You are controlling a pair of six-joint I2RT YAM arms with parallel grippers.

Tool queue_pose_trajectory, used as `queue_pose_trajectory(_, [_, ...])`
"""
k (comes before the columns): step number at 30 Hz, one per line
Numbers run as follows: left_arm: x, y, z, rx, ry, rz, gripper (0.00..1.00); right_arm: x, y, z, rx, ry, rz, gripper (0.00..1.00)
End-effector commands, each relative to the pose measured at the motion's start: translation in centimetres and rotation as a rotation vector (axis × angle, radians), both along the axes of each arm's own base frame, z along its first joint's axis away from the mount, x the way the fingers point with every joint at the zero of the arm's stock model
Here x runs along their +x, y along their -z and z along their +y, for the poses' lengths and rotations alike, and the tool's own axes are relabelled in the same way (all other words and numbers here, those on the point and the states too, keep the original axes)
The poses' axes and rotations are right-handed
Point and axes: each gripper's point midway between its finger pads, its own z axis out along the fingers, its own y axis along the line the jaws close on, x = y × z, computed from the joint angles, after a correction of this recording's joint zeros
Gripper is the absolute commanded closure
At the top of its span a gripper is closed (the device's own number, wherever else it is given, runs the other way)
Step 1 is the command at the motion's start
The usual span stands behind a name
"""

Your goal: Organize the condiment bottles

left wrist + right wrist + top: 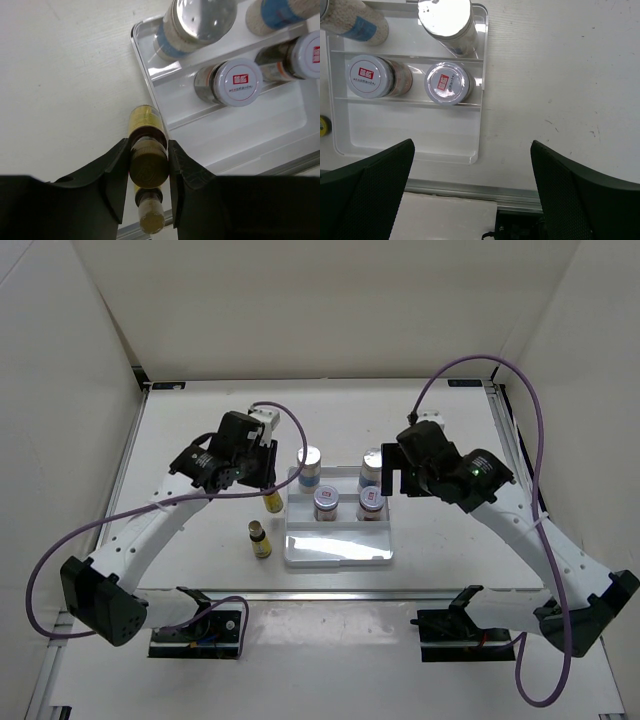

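Left hand [148, 172] pinches a tiny yellow bottle [144, 119] by its round dark cap; right hand [472, 167] spread wide.

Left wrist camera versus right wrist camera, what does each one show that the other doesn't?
Only the left wrist: the left gripper shut on a yellow bottle beside the tray. Only the right wrist: the open right gripper and the table right of the tray. Both: the white tray, two tall bottles in its back row, two red-labelled jars in its middle row.
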Motion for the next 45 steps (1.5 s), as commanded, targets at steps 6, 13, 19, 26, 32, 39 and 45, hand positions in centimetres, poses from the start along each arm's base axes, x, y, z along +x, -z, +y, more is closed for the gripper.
queue_pose_trajectory(6, [-0.2,-7.6,-2.7,-0.081,0.061,-0.124,0.89,-0.7,-0.1,-1.9,-0.02,0.025,-0.026,0.0])
queue_pose_trajectory(13, [-1.6,-10.5,-5.9,-0.139,0.136,-0.154,0.89,-1.0,-0.4,-2.7,-0.006,0.05,-0.034,0.0])
queue_pose_trajectory(19, [-2.8,-11.1,-9.2,-0.16,0.207,-0.148,0.89,-1.4,-0.7,-3.5,-0.015,0.061,-0.044,0.0])
queue_pose_trajectory(26, [-3.6,-10.0,-13.6,-0.138,0.265,-0.116,0.89,-1.8,-1.8,-6.2,-0.058,0.179,-0.079,0.0])
queue_pose_trajectory(32, [-4.4,-9.0,-17.9,-0.121,0.324,-0.103,0.89,-3.1,-3.6,-9.6,-0.12,0.293,-0.115,0.0])
queue_pose_trajectory(39, [-4.8,-7.9,-21.9,-0.167,0.343,-0.143,0.89,-4.6,-6.0,-11.0,-0.079,0.309,-0.155,0.0])
queue_pose_trajectory(45, [-4.9,-5.0,-23.6,-0.168,0.351,-0.164,0.89,-5.3,-8.0,-12.4,-0.068,0.335,-0.204,0.0])
